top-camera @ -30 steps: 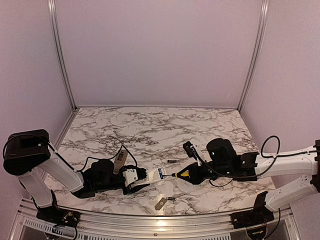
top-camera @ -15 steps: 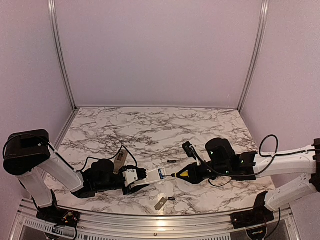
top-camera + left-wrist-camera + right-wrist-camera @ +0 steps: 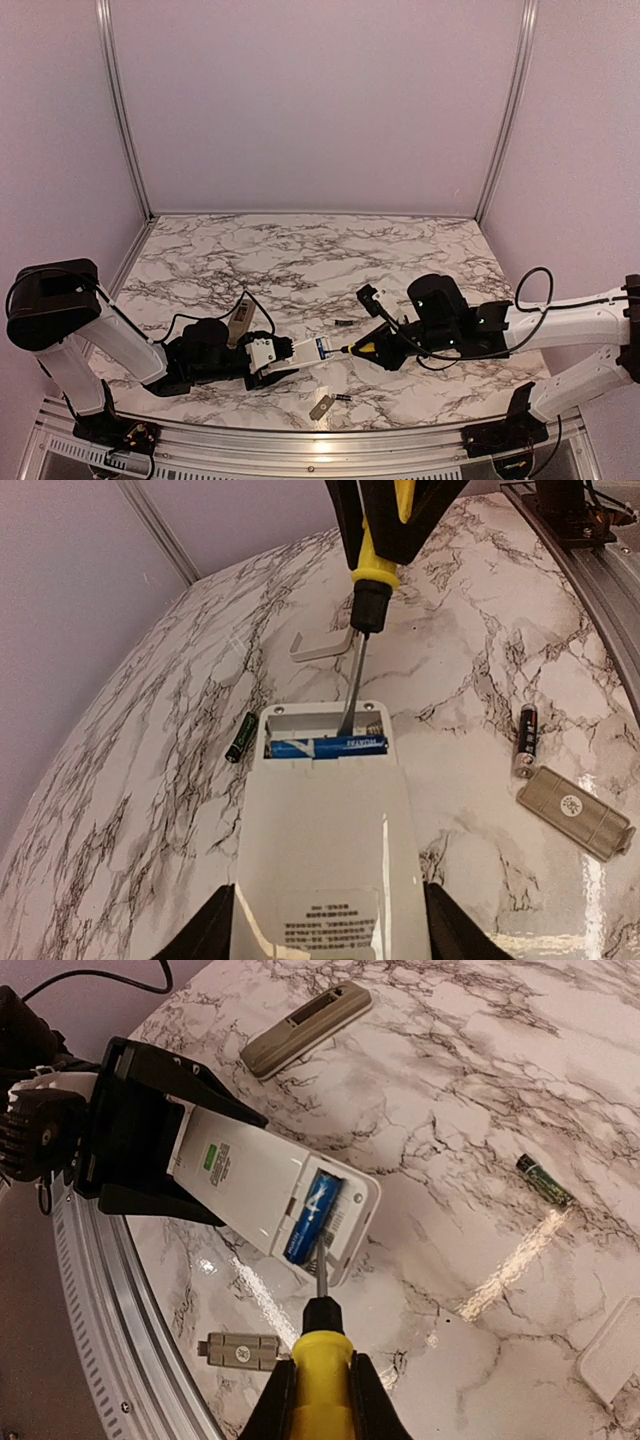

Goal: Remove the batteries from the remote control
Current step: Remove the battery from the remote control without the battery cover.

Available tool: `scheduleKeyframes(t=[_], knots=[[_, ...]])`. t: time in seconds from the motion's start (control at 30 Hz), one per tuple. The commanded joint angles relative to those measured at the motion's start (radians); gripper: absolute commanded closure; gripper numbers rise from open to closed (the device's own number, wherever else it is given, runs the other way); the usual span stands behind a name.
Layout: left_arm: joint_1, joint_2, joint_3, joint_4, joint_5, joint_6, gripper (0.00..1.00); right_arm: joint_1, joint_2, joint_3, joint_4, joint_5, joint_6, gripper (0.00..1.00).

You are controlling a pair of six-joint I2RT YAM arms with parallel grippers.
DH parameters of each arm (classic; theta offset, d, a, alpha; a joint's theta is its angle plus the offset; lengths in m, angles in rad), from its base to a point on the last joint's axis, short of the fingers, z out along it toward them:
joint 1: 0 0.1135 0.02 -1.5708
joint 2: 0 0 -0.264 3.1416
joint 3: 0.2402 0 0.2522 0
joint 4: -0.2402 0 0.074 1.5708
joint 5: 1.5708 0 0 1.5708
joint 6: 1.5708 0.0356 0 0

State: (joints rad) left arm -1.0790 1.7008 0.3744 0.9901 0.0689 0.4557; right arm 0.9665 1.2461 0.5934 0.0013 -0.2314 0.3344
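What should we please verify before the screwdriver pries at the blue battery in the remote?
1. The left hand clamps the white remote: ok.
2. The right hand grips the screwdriver: ok.
3. Its tip sits at the blue battery: ok.
4. Tip wedged under that battery: cannot tell.
5. Blue battery lifted out: not ok.
6. The dark batteries lie clear of the remote: ok.

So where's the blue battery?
The blue battery lies in the open bay of the remote, mid-frame in the left wrist view, with the screwdriver tip at it.
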Motion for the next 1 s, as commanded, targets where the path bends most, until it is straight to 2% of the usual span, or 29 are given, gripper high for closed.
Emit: scheduleKeyframes(t=[0.0, 0.23, 0.47, 0.97], knots=[[-0.004, -0.023, 0.005, 0.058, 0.031, -0.003, 1.00, 0.017, 0.020, 0.063, -0.025, 0.004, -0.081, 1.00], [-0.004, -0.026, 0.004, 0.059, 0.034, -0.004, 1.00, -0.012, 0.053, 0.068, -0.011, -0.001, 0.039, 1.00], [-0.004, -0.027, 0.003, 0.059, 0.040, -0.005, 1.00, -0.103, 0.056, 0.020, 0.089, -0.167, 0.196, 1.00], [-0.003, -0.032, 0.003, 0.060, 0.055, -0.012, 1.00, -0.244, 0.092, -0.059, 0.204, -0.356, 0.301, 1.00]])
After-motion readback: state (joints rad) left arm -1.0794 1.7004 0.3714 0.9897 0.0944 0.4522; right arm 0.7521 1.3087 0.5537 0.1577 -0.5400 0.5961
